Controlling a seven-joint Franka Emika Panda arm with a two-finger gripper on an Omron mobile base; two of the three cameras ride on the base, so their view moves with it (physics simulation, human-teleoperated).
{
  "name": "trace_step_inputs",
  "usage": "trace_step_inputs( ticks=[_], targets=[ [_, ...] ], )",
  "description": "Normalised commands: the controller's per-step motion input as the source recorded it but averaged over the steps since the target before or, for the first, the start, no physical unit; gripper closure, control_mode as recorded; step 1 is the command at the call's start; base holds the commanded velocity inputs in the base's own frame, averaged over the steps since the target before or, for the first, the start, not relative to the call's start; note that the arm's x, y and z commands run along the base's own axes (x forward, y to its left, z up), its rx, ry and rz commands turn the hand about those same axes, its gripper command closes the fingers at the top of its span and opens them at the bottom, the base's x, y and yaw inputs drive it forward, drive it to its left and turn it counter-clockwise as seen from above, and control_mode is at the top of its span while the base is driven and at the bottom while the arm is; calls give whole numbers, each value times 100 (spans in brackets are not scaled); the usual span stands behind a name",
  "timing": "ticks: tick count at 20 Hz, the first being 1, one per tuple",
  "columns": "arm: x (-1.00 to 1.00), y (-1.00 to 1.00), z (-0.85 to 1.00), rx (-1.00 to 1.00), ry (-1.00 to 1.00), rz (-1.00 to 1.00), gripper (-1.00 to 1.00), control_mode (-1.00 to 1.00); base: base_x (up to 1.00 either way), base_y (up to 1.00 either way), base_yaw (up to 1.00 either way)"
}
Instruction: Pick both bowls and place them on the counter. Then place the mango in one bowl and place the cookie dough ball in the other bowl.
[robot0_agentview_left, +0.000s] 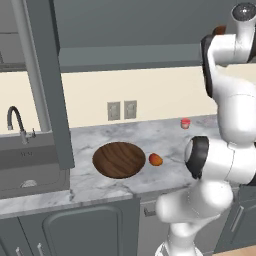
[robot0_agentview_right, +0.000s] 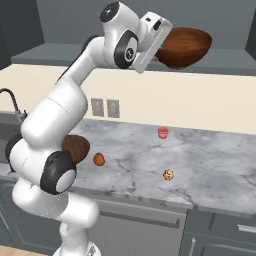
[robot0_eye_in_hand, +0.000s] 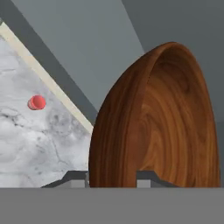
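On the front part of the counter (robot0_agentview_right: 210, 165) lies the cookie dough ball (robot0_agentview_right: 168, 174), and further left the mango (robot0_agentview_right: 99, 159) sits just beside the dark brown bowl (robot0_agentview_left: 119, 159) (wide and shallow). A small red cylinder (robot0_agentview_right: 163, 132) stands near the wall. High above the counter, the gripper (robot0_eye_in_hand: 112, 177) grips the rim of the reddish-brown bowl (robot0_agentview_right: 184, 47), which hangs tilted in the air.

No readable text, label, brand or number appears on anything.
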Motion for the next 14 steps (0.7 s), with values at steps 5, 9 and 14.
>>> trace_step_inputs(
  ticks=[5,9,14],
  targets=[
    [-79,63,-57,-6,0,0,100,-100,0,0,0],
    [-74,57,-59,-8,0,0,100,-100,0,0,0],
    [-64,53,-60,-10,0,0,100,-100,0,0,0]
  ],
)
